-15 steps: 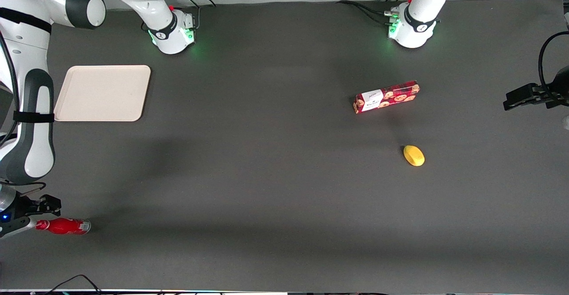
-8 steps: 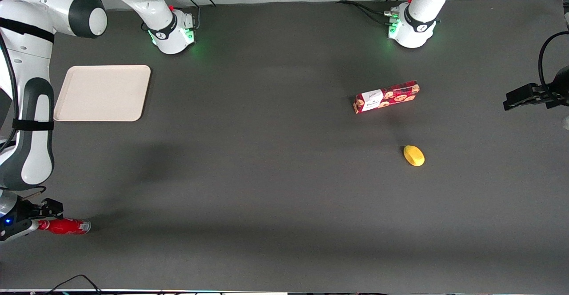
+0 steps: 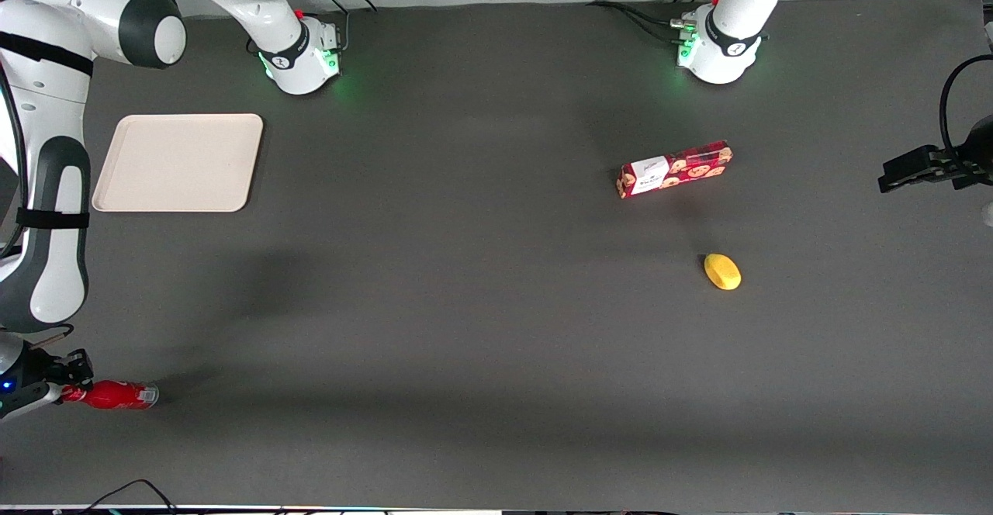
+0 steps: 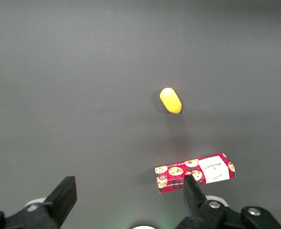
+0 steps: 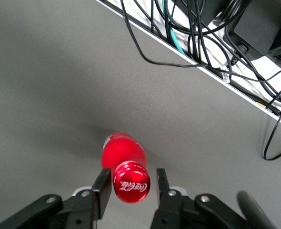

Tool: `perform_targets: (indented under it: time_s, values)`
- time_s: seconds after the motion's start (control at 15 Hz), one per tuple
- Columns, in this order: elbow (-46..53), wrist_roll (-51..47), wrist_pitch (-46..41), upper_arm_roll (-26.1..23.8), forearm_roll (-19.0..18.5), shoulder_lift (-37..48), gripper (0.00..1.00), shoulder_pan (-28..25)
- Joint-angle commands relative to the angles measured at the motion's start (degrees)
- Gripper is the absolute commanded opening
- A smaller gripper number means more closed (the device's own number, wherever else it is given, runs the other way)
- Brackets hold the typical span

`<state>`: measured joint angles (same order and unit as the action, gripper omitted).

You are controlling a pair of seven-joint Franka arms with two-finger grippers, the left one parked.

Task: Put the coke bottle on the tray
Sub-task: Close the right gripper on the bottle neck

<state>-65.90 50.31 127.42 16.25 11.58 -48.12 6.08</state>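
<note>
The coke bottle [image 3: 116, 395] stands upright on the dark table, near the front camera at the working arm's end. My right gripper [image 3: 66, 385] is at its cap end. In the right wrist view the gripper [image 5: 131, 183] is open, one finger on each side of the red cap, with a small gap on one side. The bottle body [image 5: 124, 153] stretches away from the fingers. The beige tray [image 3: 178, 162] lies flat with nothing on it, farther from the front camera than the bottle.
A red cookie box [image 3: 675, 168] and a yellow oval object [image 3: 722, 271] lie toward the parked arm's end; both show in the left wrist view, box [image 4: 195, 172] and yellow object [image 4: 170, 100]. The table edge with cables [image 5: 202, 52] runs close to the bottle.
My gripper has come down a little at the bottle's cap end. The bottle and tray have not moved.
</note>
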Motion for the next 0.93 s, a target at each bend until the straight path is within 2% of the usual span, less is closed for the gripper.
perform_targets:
  time_s: [0.0, 0.13, 0.4, 0.53, 0.73, 0.87]
  values:
    - [2.09, 1.98, -1.12, 0.45, 1.70, -0.92, 0.39, 0.16]
    - [2.09, 1.98, -1.21, 0.45, 1.61, -0.83, 0.28, 0.16]
    - [2.09, 1.90, -1.56, 0.45, 1.52, -0.66, 0.17, 0.07]
    - [2.09, 1.72, -2.26, 0.45, 1.43, -0.31, 0.16, -0.10]
    - [2.09, 1.54, -4.63, 0.53, 1.43, 0.84, 0.03, -0.37]
    - [2.01, 1.28, -6.04, 0.89, 1.52, 1.36, 0.00, -0.46]
